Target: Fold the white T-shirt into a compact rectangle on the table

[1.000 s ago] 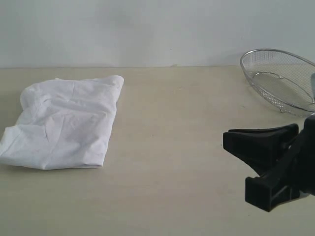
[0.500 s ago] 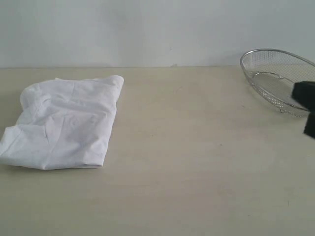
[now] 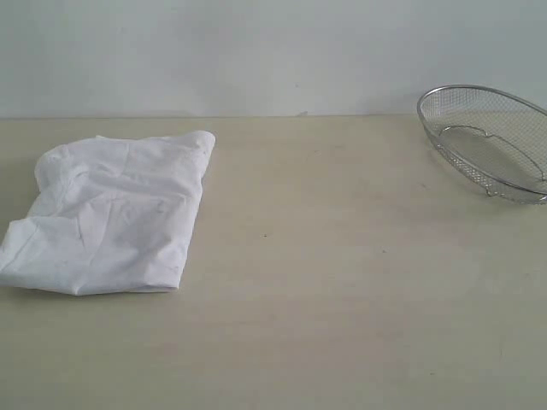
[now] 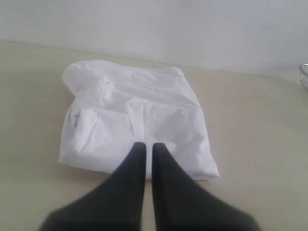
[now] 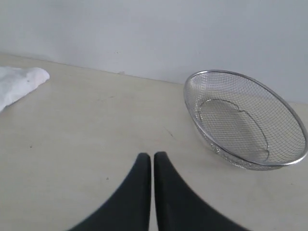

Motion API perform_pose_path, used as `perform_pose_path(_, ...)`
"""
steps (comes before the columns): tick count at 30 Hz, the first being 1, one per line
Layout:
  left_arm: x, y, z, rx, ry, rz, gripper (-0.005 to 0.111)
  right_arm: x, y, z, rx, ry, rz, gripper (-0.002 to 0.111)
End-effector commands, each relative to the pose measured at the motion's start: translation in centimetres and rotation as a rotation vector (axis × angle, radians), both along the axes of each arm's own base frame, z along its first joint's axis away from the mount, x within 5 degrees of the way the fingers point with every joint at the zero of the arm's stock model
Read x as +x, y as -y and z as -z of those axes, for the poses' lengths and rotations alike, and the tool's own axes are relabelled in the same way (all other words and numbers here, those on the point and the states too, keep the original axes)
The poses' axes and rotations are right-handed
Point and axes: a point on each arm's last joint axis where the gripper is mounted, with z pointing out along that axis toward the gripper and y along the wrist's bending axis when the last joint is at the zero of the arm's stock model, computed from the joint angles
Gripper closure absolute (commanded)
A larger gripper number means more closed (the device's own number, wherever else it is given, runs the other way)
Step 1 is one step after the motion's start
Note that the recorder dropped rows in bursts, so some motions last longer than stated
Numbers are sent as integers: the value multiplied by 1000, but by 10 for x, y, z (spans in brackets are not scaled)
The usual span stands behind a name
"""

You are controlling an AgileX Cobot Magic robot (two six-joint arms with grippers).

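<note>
Across a broad beige table (image 3: 342, 299), backed by a plain pale wall (image 3: 273, 51), a white T-shirt (image 3: 115, 213) lies folded into a rough, wrinkled rectangle. It sits on the left side of the exterior view, its far edge close to the back of the table, and one near corner flares out a little wider than the rest. A silver wire basket (image 3: 487, 141), shallow and round, rests at the far right of the table, well apart from the T-shirt, with bare tabletop between the two.

Seen from its own wrist camera, the left gripper (image 4: 148, 147) has its two black jaws drawn together, only a thin slit showing between them, and nothing is caught there. Its tips point at the near edge of the T-shirt (image 4: 139, 115); they do not touch the cloth. The right gripper (image 5: 152, 156) is likewise pressed closed and carries nothing. It points over bare tabletop, with the basket (image 5: 245, 120) near it to one side and a corner of the T-shirt (image 5: 19, 84) well off to the other.
</note>
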Motion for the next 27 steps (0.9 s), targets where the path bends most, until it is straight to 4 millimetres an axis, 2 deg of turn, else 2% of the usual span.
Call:
perform_pose_path(1,0,0,0,-8,0,4,102,-10,7,27,72,97,89,108)
perform_pose_path(8,0,0,0,-8,0,4,102,-22,10,51,117,174,133,108)
perform_pose_path(14,0,0,0,-8,0,4,102,-28,8,52,77,177,102,108)
perform_pose_path(19,0,0,0,-8,0,4,102,-29,4,60,31,99,58,108)
perform_pose_path(27,0,0,0,-8,0,4,102,-33,-2,74,73,-66,0,108)
